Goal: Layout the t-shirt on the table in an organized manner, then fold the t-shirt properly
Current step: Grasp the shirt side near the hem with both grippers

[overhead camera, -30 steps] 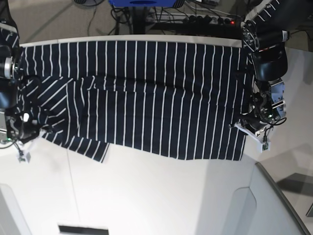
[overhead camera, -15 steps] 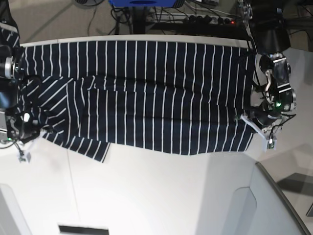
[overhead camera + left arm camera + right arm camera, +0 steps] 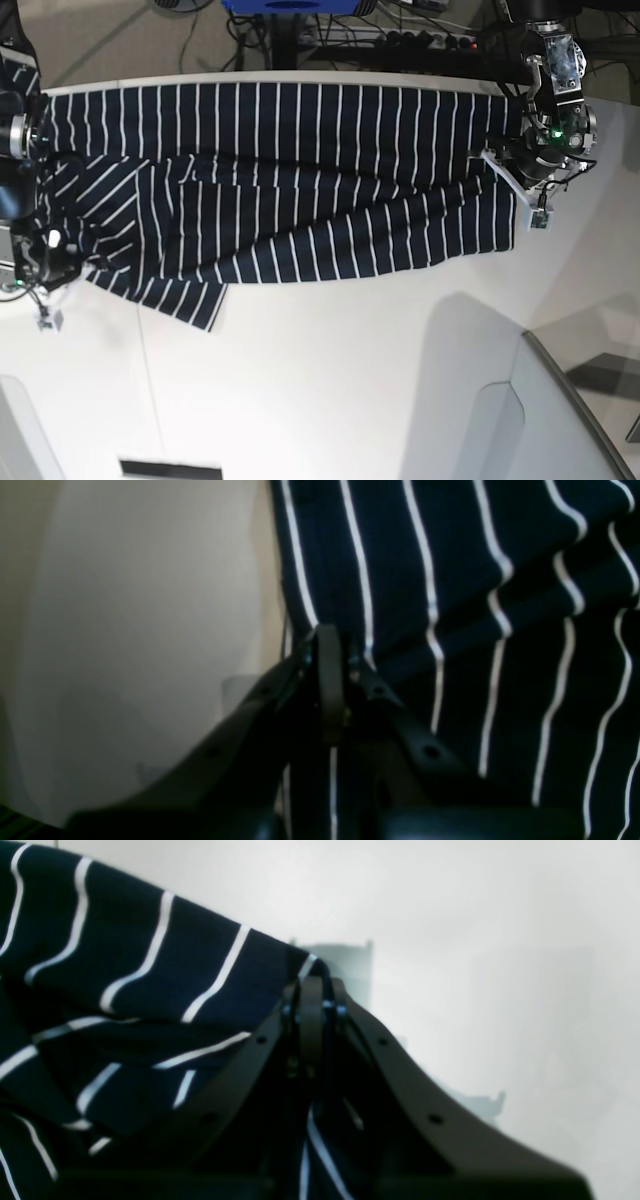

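Note:
The dark navy t-shirt (image 3: 300, 170) with thin white stripes lies spread across the far half of the white table (image 3: 320, 380). At the base view's right, my left gripper (image 3: 507, 180) is shut on the t-shirt's near right corner, held up over the cloth. The left wrist view shows its jaws (image 3: 327, 640) pinched on a striped edge (image 3: 450, 555). At the base view's left, my right gripper (image 3: 58, 262) is shut on the sleeve-side edge. Its closed tips (image 3: 310, 990) grip a lifted fold of cloth (image 3: 150, 965).
A power strip and cables (image 3: 430, 40) run on the floor behind the table's far edge, next to a blue object (image 3: 290, 5). The table's curved edge (image 3: 570, 390) cuts across the near right. A thin seam line (image 3: 145, 370) and a dark slot (image 3: 170, 468) mark the near left.
My left gripper has moved toward the far edge with the shirt's near right corner, dragging that hem back so it now slants. The right arm has stayed put.

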Action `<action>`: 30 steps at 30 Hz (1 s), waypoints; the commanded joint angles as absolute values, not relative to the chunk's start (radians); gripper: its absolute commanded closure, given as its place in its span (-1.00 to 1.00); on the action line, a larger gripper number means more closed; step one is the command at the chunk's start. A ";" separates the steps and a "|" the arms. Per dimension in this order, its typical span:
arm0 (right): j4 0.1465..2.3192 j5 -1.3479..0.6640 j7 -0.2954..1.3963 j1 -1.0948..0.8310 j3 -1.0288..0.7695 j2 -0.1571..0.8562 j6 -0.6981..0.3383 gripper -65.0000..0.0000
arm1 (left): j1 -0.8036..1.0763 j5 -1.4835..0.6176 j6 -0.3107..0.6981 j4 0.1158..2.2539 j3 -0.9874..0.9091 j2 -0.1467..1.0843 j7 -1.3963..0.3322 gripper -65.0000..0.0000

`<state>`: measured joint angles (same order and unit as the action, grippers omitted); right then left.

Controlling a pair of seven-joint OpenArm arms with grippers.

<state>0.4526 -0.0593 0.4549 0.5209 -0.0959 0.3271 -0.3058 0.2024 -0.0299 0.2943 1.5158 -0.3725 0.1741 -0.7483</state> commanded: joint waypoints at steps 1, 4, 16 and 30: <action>0.467 -0.061 0.452 0.545 -0.097 0.341 -0.305 1.00 | 0.200 -0.033 0.291 1.541 -0.383 0.188 -0.733 1.00; 0.467 -0.061 0.452 0.544 -0.097 0.341 -0.305 1.00 | 0.223 -0.033 0.291 1.613 -0.441 0.179 -0.737 0.88; 0.467 -0.061 0.452 0.544 -0.097 0.341 -0.305 1.00 | 0.071 -0.031 0.291 1.584 -0.507 0.191 -0.727 -0.29; 0.467 -0.061 0.452 0.544 -0.096 0.348 -0.305 1.00 | -0.246 -0.042 0.292 0.951 -0.328 0.331 -0.519 -0.29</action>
<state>0.4561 -0.0620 0.4564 0.5198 -0.0959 0.3302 -0.3058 -0.2245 -0.0372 0.2943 0.9348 -0.3267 0.3107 -0.5392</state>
